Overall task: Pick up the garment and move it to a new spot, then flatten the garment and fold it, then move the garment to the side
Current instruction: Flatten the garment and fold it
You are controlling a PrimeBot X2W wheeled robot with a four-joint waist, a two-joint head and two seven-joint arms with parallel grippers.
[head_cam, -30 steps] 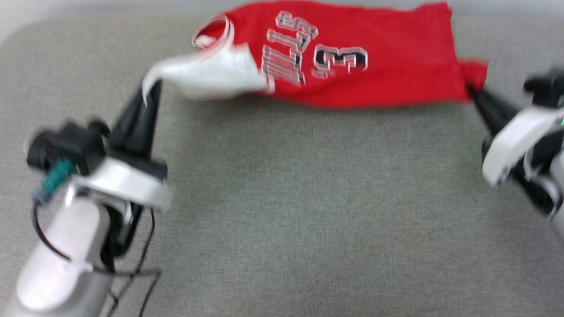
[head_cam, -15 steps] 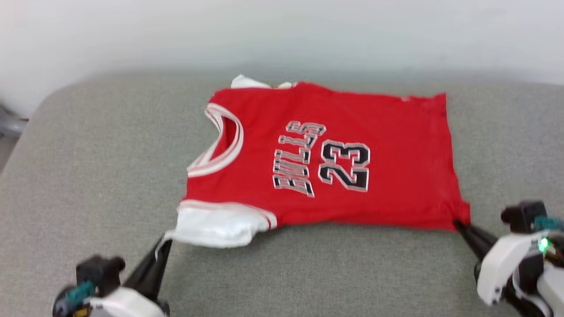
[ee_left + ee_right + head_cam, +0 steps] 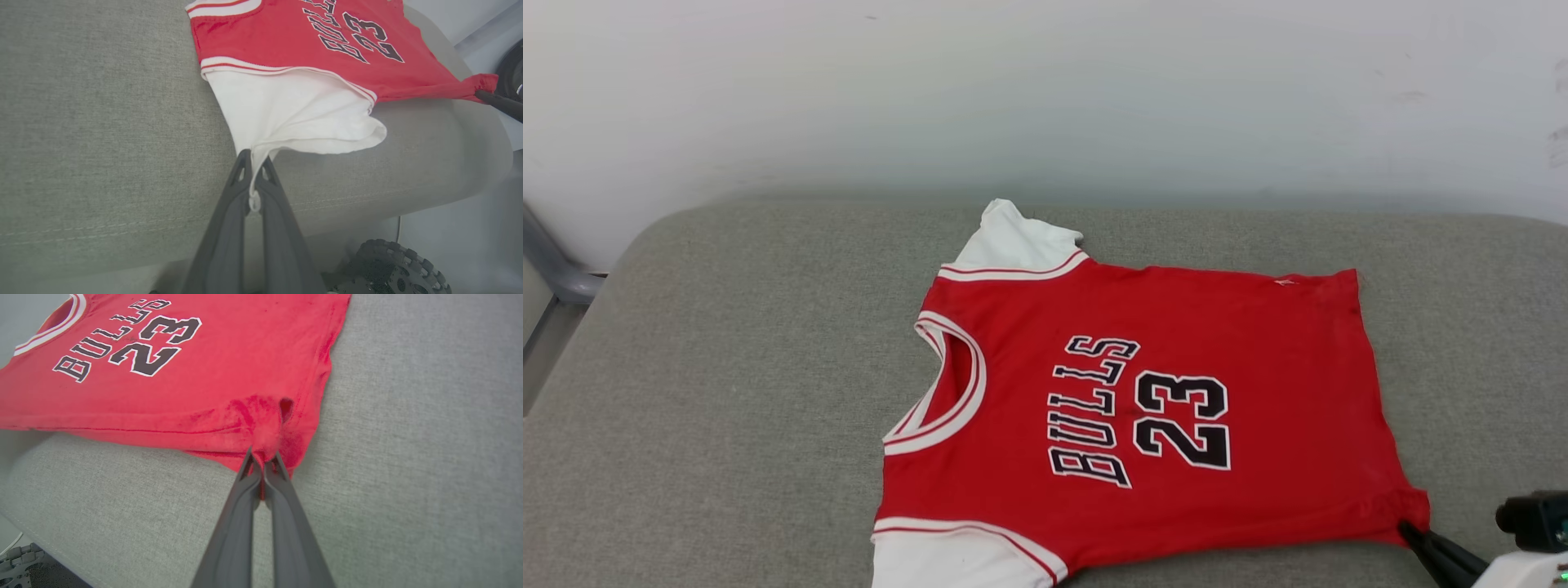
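Work surface: grey woven-fabric padded cushion (image 3: pixel 727 367), rounded far corners, weave uniform. Double stitched seam (image 3: pixel 102 230) runs along its near edge, where the padding curves downward. Plain white wall (image 3: pixel 1045 98) directly behind the far edge. Grey metal bar (image 3: pixel 551 273), tilted, beside the cushion's far left corner. Pale floor (image 3: pixel 461 228) below the near edge.

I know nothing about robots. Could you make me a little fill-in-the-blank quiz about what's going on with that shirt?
The jersey bears the number ____.
Beside the number, the lettering reads ____.
The left pincer is shut on a sleeve coloured ____.
The right pincer is shut on a hem corner coloured ____.
Missing words: 23, BULLS, white, red.
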